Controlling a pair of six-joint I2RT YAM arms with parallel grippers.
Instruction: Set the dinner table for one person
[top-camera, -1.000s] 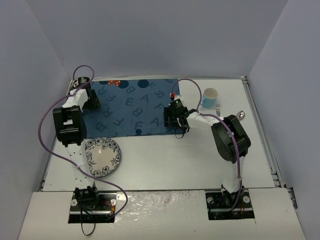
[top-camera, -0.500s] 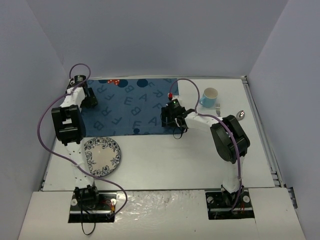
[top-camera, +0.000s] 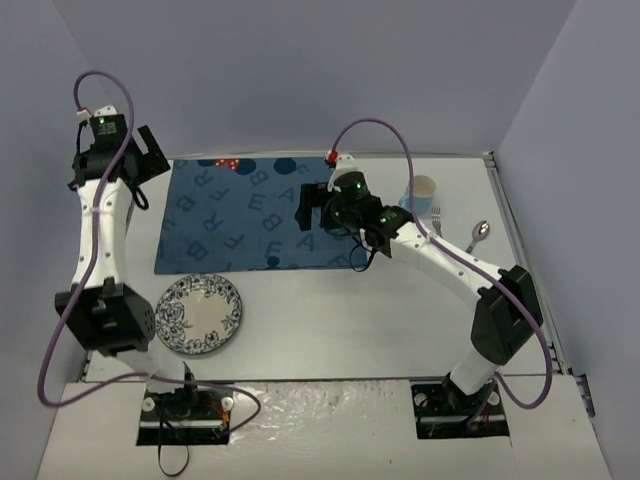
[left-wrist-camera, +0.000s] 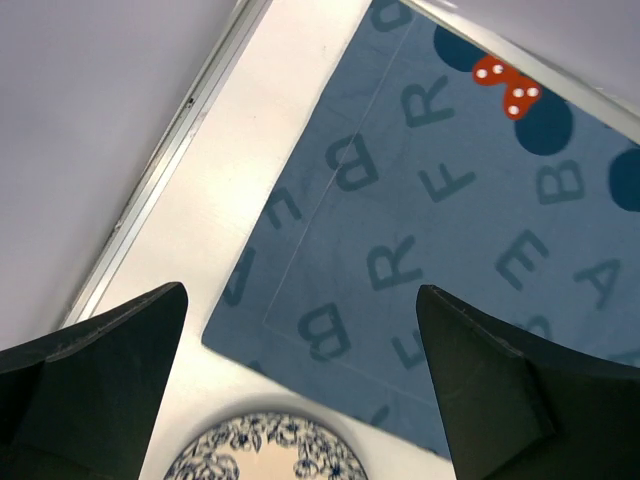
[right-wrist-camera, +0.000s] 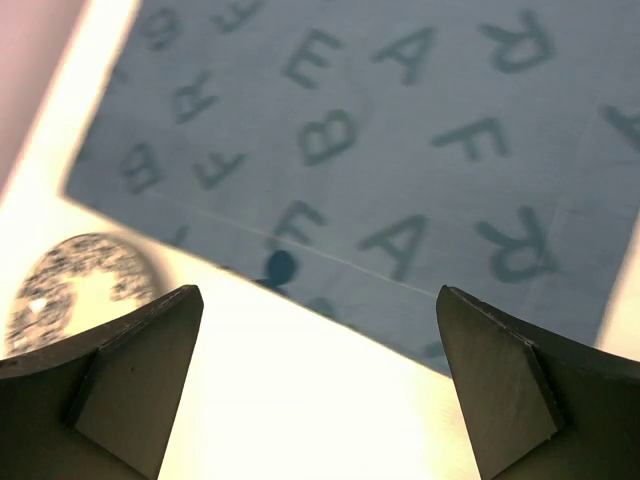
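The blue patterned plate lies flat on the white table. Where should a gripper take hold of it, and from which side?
Take the plate by its rim, coming down from above at its right edge, beside bare table. It lies flat, face up, and is likely too wide to span; its far edge is close to the mat.

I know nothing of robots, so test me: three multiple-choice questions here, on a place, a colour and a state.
1. The plate, against the mat, lies: A on it; B on the table beside it; C under it.
2. The mug outside is: A red; B black; C light blue.
3. The left gripper and right gripper are: A open, empty; B shut on the mat; C holding the plate.
B: the plate rests on white table, off the mat. C: the top view shows it. A: the wrist views show both spread wide, nothing between.
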